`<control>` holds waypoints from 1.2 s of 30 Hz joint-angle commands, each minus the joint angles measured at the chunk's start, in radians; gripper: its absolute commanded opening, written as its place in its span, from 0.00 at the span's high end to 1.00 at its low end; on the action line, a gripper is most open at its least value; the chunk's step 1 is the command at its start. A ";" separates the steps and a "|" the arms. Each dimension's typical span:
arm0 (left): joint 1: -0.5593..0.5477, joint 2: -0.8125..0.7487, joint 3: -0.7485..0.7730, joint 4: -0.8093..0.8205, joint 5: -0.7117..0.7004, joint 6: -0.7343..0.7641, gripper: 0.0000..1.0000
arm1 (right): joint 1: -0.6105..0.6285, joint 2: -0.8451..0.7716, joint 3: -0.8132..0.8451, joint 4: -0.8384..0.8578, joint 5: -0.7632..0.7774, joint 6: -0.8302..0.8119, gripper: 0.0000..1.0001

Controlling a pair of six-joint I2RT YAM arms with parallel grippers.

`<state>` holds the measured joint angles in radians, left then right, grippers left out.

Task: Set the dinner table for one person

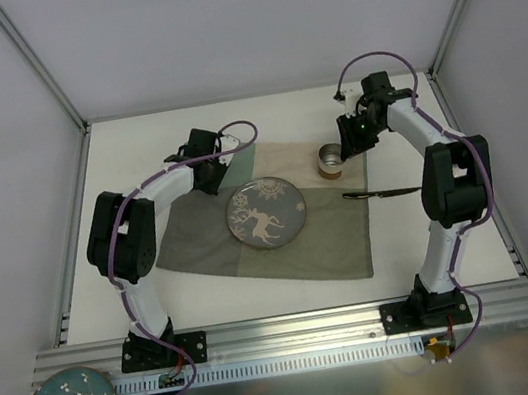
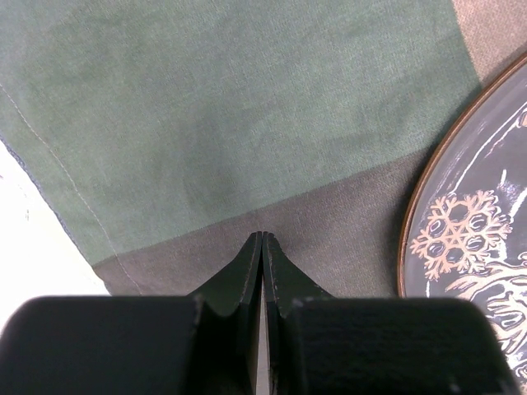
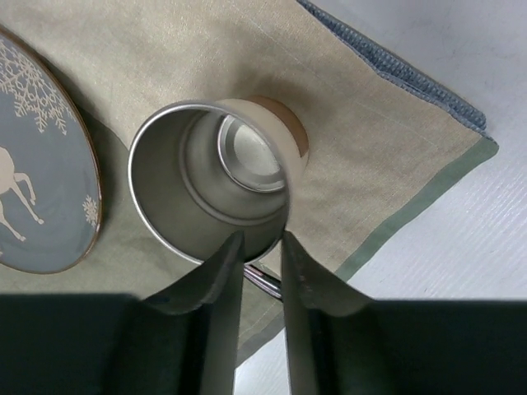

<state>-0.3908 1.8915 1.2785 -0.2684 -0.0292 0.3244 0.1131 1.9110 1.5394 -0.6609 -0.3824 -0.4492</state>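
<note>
The right end effector (image 3: 261, 240) has its two fingers a little apart. Between them is the rim of the metal cup (image 3: 206, 164). I cannot tell if they squeeze it yet. The cup stands upright on the tan corner of the cloth mat (image 3: 370, 164), just beside the plate (image 3: 41, 181). I think the cup is light, hard and smooth, so it may slip. The rim looks best to hold. The knife (image 1: 382, 194) lies near, across the mat's right edge. The left end effector (image 2: 262, 239) is closed tight on nothing, above the mat. The white table (image 1: 133, 138) lies under it all.
</note>
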 commanded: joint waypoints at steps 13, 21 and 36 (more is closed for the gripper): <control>0.010 -0.005 0.002 0.001 0.014 -0.007 1.00 | 0.026 0.036 0.067 0.006 -0.007 0.006 1.00; 0.010 -0.011 -0.005 0.008 0.009 -0.001 1.00 | 0.072 0.060 0.131 -0.022 -0.007 0.020 1.00; 0.012 -0.017 -0.030 0.024 0.003 0.010 1.00 | 0.112 0.072 0.148 -0.022 0.042 0.012 0.61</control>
<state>-0.3908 1.8919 1.2484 -0.2596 -0.0284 0.3264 0.2249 2.0079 1.6608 -0.6697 -0.3672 -0.4305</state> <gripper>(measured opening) 0.005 0.377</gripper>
